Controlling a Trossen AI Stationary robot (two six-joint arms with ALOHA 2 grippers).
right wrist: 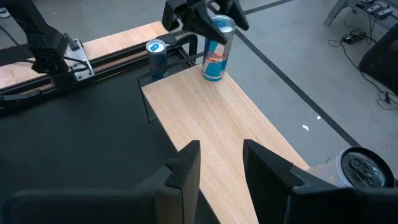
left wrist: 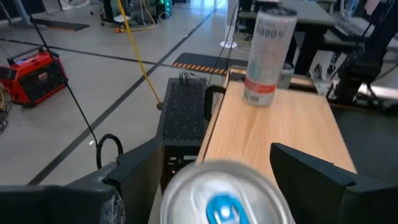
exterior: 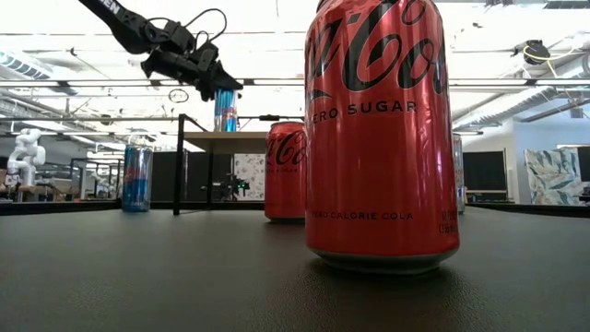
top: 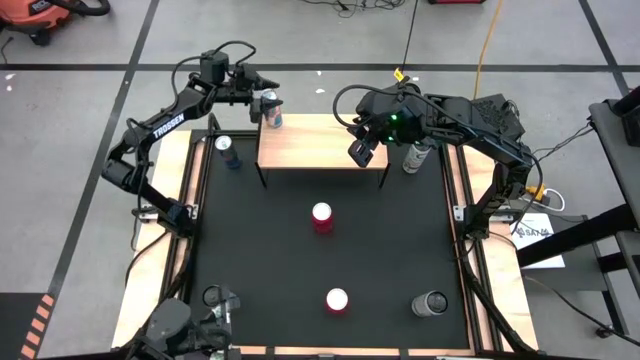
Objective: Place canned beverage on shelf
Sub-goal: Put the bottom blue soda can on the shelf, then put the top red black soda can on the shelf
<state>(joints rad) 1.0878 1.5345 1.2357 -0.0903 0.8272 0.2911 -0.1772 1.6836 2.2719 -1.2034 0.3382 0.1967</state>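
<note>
Shelf [top: 322, 146] sits at the far middle of the counter [top: 260, 260], with a blue and silver can [top: 271, 110] standing upright on its far left corner. Left gripper [top: 268, 90] is right over that can, jaws spread wide around the top, not squeezing it as far as I can see. Right gripper [top: 360, 153] hangs over the shelf's right end, jaws only partly open with nothing in them. Another blue can [top: 228, 151] stands on the counter just left of the shelf

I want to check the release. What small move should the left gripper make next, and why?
Probably draw the left gripper straight back to the left and away. The blue can stands upright on the shelf, and the gripper looks open around its top, so a swing to either side might tip it.
</note>
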